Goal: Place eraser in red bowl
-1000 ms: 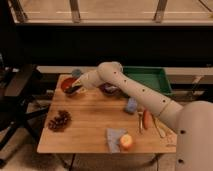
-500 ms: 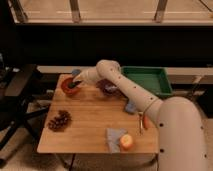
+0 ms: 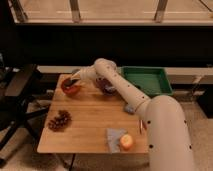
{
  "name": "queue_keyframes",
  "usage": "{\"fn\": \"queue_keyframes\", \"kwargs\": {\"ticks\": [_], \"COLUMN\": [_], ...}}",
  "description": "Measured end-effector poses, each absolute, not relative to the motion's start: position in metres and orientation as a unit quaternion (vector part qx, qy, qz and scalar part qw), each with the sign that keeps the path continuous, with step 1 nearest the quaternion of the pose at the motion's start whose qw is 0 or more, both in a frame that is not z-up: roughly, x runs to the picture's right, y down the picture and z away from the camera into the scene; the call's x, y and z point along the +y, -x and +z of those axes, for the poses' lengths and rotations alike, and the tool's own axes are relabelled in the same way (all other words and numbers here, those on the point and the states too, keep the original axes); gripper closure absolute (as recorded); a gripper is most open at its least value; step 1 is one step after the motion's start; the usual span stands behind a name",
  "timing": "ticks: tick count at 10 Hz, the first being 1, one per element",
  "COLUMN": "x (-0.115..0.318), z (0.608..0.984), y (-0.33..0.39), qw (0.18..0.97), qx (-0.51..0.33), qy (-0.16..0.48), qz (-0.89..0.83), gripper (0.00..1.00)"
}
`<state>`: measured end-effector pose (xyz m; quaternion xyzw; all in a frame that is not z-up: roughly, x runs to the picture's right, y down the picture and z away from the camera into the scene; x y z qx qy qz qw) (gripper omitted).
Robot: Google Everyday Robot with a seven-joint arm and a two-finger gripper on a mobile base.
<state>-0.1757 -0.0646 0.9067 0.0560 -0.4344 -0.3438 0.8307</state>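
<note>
While 0.5 s ago it reached from the right, the end effector (image 3: 73, 82) now sits directly over the round orange-red bowl (image 3: 70, 89) on the wooden counter (image 3: 90, 117); its grip and the small black eraser cannot be made out.

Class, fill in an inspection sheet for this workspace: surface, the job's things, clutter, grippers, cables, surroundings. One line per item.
Surface: wooden table, light top.
Job's things: red bowl at the table's far left corner; eraser not made out apart from the gripper over the bowl.
Clutter: darker bowl behind the arm; dark grape-like cluster near left; orange fruit on a light-blue pad at the near edge.
Grippers: gripper over the red bowl.
Cables: nothing seen.
Surroundings: green tray to the right; black chair to the left; dark wall behind.
</note>
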Motion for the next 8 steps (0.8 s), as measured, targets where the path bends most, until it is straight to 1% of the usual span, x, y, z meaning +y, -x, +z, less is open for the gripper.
{"fn": "queue_keyframes", "kwargs": {"ticks": [1,2,3,8], "x": [-0.066,-0.069,-0.071,-0.077], "z": [0.908,0.910,0.912,0.911], "y": [0.178,0.180,0.182,0.178], "qw": [0.829,0.828,0.828,0.837], "qx": [-0.436,-0.437,-0.435,-0.426], "qy": [-0.058,-0.059,-0.063,-0.074], "qz": [-0.345,-0.347,-0.348,-0.336], "gripper": [0.36,0.25,0.20,0.20]}}
